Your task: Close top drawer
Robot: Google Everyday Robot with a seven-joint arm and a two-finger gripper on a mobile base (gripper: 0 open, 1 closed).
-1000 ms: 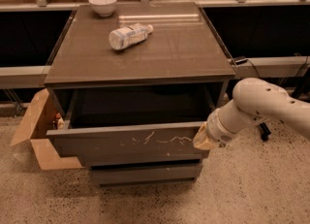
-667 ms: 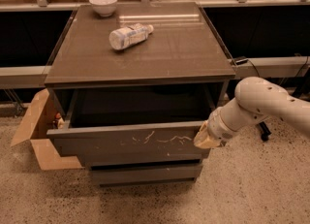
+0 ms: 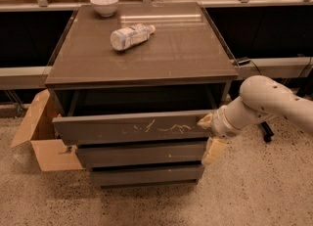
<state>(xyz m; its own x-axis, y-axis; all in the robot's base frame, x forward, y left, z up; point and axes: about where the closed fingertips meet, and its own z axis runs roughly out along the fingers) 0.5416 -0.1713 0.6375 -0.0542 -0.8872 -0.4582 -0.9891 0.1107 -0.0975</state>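
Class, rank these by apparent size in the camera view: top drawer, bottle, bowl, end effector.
1. top drawer
2. bottle and end effector, at the drawer's right end: look alike
3. bowl, though farthest back, so unsure

White rounded arm (image 3: 266,100), dark dots; cream pincer (image 3: 209,136) at right end of top drawer (image 3: 132,128).

Counting now: three drawers mid-frame, top drawer (image 3: 132,128), middle drawer (image 3: 142,154), bottom drawer (image 3: 146,175). One bowl (image 3: 104,4) upper left, one bottle (image 3: 130,36) below it. One box (image 3: 41,137) far left. One gripper (image 3: 209,136) centre right, two fingers (image 3: 214,151) spread.
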